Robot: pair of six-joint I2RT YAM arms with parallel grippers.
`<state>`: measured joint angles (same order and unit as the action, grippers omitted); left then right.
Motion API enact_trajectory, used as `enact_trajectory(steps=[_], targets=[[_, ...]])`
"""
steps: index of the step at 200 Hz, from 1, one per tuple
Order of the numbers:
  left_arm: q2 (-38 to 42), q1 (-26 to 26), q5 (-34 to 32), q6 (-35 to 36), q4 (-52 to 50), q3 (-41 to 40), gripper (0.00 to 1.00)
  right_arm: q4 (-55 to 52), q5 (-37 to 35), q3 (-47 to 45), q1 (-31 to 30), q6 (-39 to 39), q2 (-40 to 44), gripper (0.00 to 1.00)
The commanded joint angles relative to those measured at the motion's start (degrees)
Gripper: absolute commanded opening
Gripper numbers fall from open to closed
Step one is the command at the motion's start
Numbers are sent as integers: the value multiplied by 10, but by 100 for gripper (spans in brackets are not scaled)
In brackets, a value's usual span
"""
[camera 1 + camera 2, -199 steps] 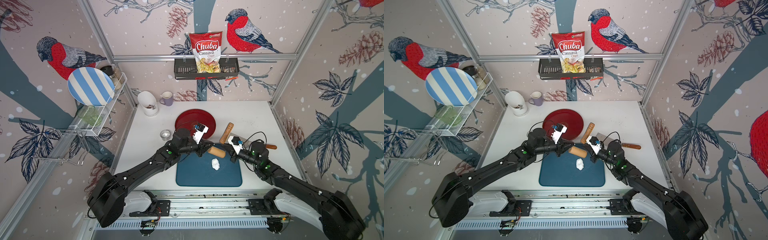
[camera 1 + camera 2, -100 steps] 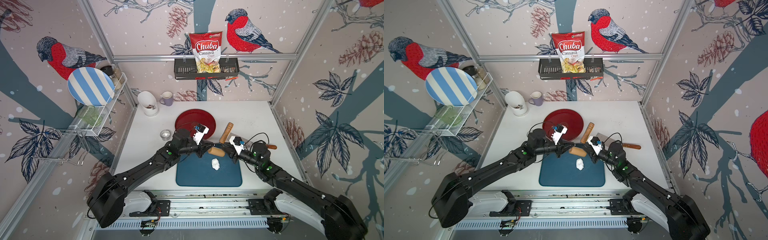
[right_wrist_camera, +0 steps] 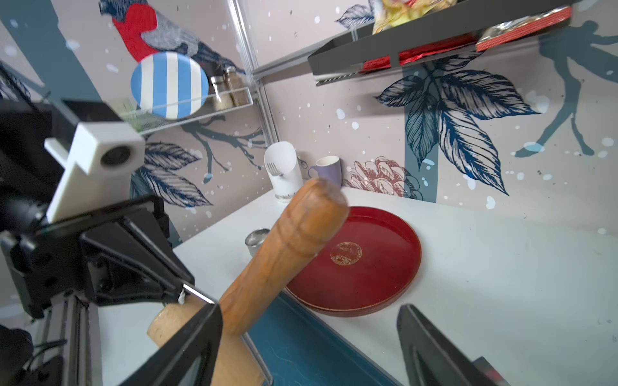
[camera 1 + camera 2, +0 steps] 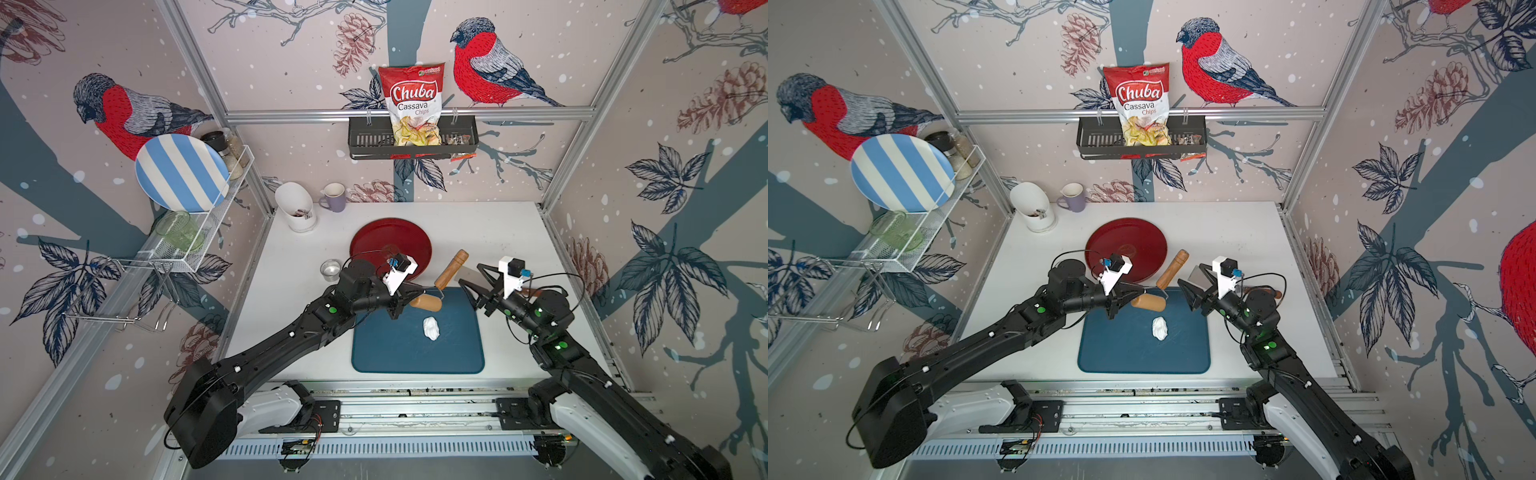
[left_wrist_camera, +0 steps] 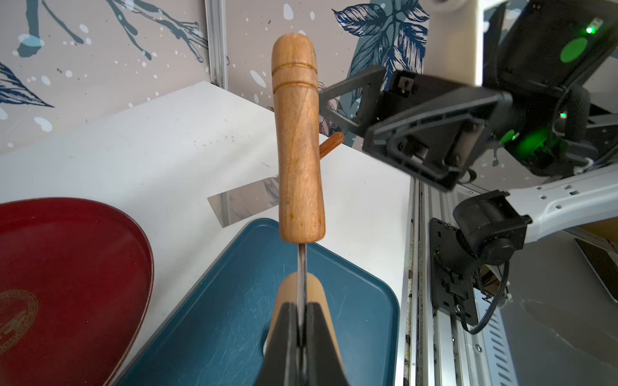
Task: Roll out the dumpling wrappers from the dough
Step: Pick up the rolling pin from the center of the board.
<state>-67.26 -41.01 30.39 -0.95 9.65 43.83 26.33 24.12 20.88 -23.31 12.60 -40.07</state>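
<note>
The dough (image 4: 431,328) (image 4: 1159,328) is a white lump lying on the blue tray (image 4: 415,353) (image 4: 1142,353), seen in both top views. My left gripper (image 4: 409,297) (image 4: 1127,297) (image 5: 302,314) is shut on the thin metal rod of a wooden dough roller, whose barrel (image 4: 426,302) (image 5: 301,290) hangs over the tray's far edge. The roller's handle (image 4: 451,270) (image 5: 298,150) (image 3: 287,254) points away. My right gripper (image 4: 469,276) (image 4: 1190,282) (image 3: 309,317) stands open beside the handle and holds nothing. The dumpling wrappers are out of view.
A red plate (image 4: 390,245) lies behind the tray. A small metal ring cutter (image 4: 331,269) stands to its left. A scraper's metal blade (image 5: 244,204) lies by the tray's far right corner. A white utensil holder (image 4: 296,208) and purple mug (image 4: 334,197) stand at the back.
My right gripper has opened, let go of the roller's metal rod and drawn back to the right. The left gripper has kept its hold on the roller.
</note>
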Motion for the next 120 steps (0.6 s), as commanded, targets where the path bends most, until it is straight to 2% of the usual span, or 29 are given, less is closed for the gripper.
enact_trajectory(steps=[1, 56, 97, 120], targets=[[12, 3, 38, 49, 21, 3, 0, -12, 87, 17, 32, 112, 23, 84], [28, 3, 78, 75, 17, 3, 0, -45, 128, 75, 38, 185, 19, 81], [30, 4, 93, 76, 17, 1, 0, -41, 145, 102, 37, 223, -14, 68], [30, 3, 96, 77, 17, 1, 0, -39, 157, 114, 35, 234, -28, 65]])
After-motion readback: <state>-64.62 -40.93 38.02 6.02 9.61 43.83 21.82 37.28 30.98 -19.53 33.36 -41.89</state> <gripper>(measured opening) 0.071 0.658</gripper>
